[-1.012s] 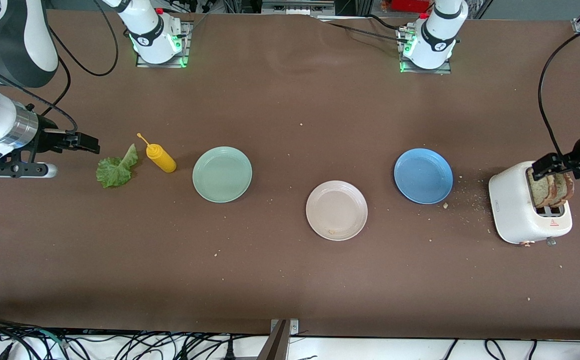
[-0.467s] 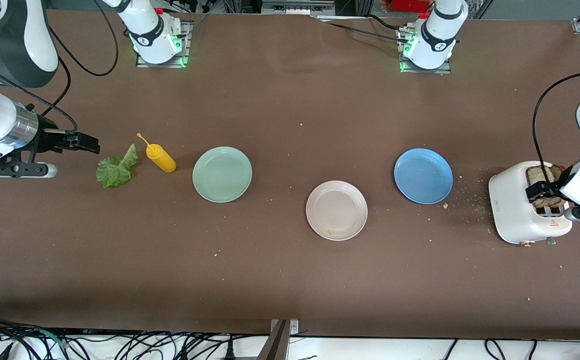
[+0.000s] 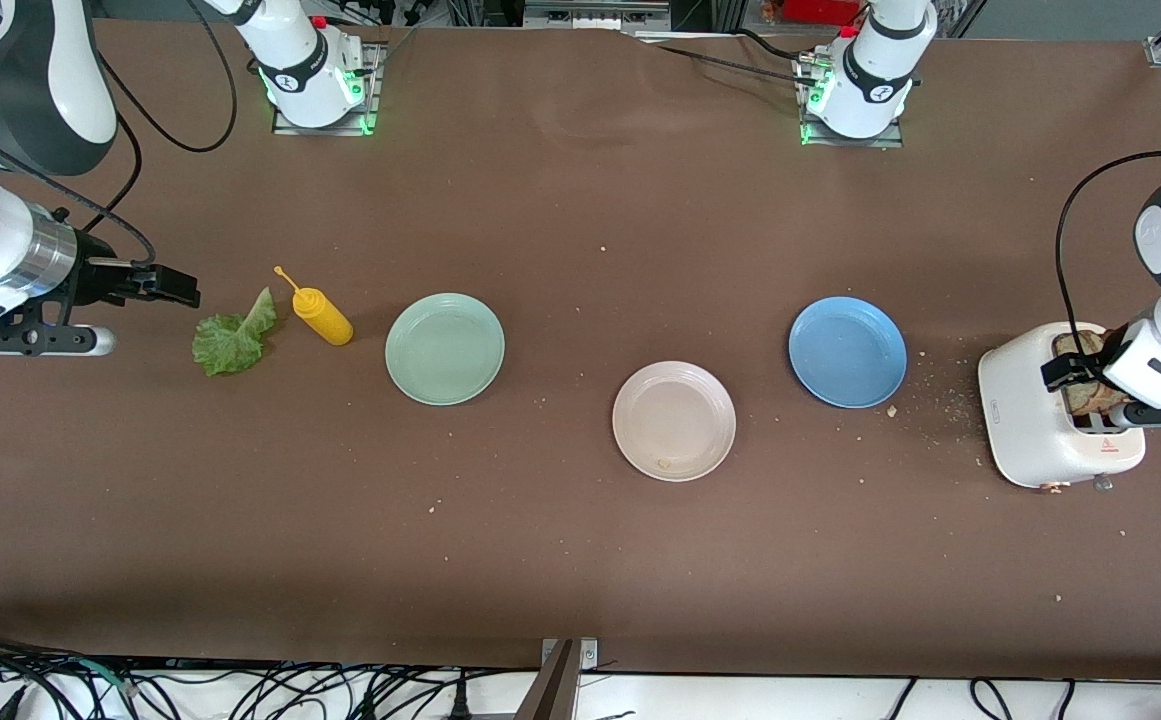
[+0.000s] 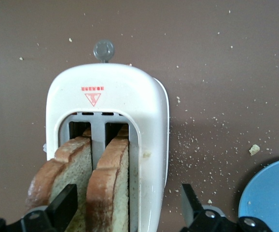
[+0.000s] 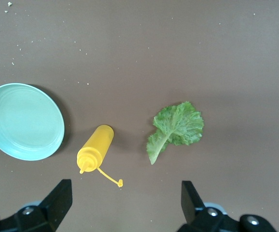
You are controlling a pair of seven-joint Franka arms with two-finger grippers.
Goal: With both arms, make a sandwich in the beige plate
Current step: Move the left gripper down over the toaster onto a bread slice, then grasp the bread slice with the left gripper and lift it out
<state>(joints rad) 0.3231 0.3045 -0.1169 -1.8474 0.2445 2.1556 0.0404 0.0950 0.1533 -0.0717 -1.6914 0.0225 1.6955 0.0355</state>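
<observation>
Fingers of the left gripper [image 4: 125,208] hang spread around a bread slice [image 4: 111,186] in the white toaster [image 4: 108,104]; clamping off-centre could crumble it. Right gripper [image 5: 125,203], fingers wide, waits over the lettuce leaf [image 5: 177,126]. Beige plate [image 3: 674,421] sits mid-counter, bare.

High front camera; wrist cameras look straight down.
</observation>
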